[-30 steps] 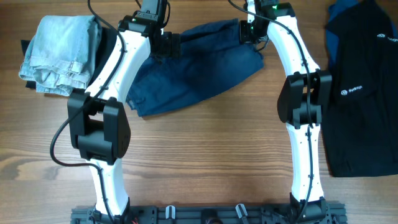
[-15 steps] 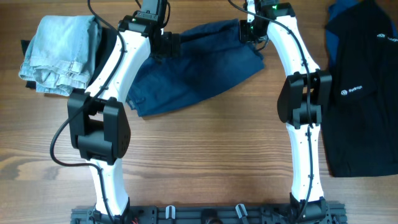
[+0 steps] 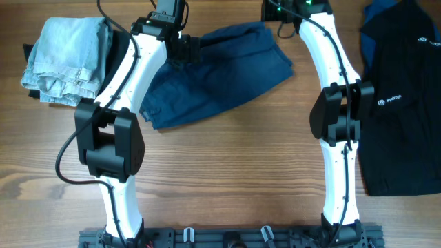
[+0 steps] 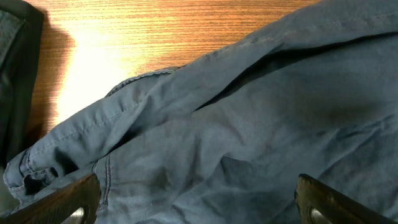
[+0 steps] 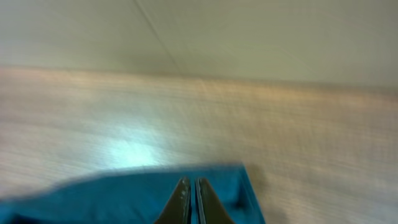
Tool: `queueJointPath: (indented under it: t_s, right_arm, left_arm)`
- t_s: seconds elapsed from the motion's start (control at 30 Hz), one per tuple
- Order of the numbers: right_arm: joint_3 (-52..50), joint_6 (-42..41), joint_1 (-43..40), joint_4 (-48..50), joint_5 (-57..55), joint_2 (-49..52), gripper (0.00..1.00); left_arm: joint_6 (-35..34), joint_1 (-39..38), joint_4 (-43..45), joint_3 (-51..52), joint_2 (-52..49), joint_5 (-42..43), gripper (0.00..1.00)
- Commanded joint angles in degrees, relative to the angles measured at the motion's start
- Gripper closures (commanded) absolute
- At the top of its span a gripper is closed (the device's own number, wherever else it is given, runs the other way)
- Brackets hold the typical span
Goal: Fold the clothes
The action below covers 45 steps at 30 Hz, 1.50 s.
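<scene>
Gaping above the clothes point(image 4: 236, 106), left gripper point(image 4: 199, 204).

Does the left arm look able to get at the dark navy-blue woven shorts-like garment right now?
Probably yes: the left gripper hangs open directly over the dark navy-blue woven garment, with nothing between them.

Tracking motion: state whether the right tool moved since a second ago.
Yes. Right tool moved toward the table's far edge, away from the dark navy-blue woven garment.
</scene>
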State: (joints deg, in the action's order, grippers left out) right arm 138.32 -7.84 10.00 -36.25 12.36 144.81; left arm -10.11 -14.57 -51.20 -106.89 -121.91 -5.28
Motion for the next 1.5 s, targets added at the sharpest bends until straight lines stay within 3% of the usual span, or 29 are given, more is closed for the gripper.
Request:
queueJointPath:
  t_s: [0.0, 0.13, 0.2, 0.23, 0.27, 0.33, 0.37, 0.43, 0.5, 0.9, 1.47]
  right_arm:
    - [1.09, -2.71, 2.75, 5.42, 1.05, 0.7, 0.96]
    - [1.09, -2.21, 4.09, 2.82, -1.33, 1.88, 0.95]
    - [1.14, -1.79, 3.98, -3.82, 0.81, 1.16, 0.63]
    - [1.14, -1.11, 3.96, -8.81, 3.04, 0.79, 0.55]
    - [1.14, -1.07, 3.96, -12.09, 3.98, 0.72, 0.52]
    - [1.14, 0.63, 3.98, -18.18, 5.49, 0.7, 0.55]
    - [1.11, 1.66, 4.07, -20.96, 6.01, 0.7, 0.62]
    - [1.11, 4.09, 4.39, -25.97, 7.74, 0.7, 0.73]
    - [1.11, 5.2, 5.25, -29.4, 8.85, 0.7, 0.78]
    - [0.68, 6.69, 10.08, -28.59, 6.99, 4.92, 0.78]
    - [0.59, 0.48, 9.84, -15.32, 6.95, 10.08, 0.81]
  left_arm:
    - [0.7, 0.22, 0.17, -0.81, -0.09, -0.17, 0.0]
    - [0.7, 0.2, 0.04, -0.81, -0.09, -0.15, 0.01]
    - [0.68, 0.15, -1.01, -0.81, -0.09, -0.15, 0.01]
    - [0.66, 0.2, -2.25, -0.81, -0.07, -0.15, 0.02]
    - [0.04, 0.35, -3.06, -0.81, -0.04, -0.17, 0.03]
    - [-4.07, 0.96, -4.87, -0.81, 0.15, -0.09, 0.06]
    - [-6.97, 1.38, -6.05, -0.81, 0.31, 0.7, 0.1]
    - [-7.54, 1.97, -7.04, -0.81, 0.42, 5.84, 0.19]
    - [-7.54, 1.99, -7.41, -0.81, 0.42, 8.94, 0.25]
    - [-7.52, -1.22, -7.32, -0.81, 0.22, 8.85, 0.25]
    - [-13.77, -1.66, -3.17, -0.7, -7.54, 6.47, 0.3]
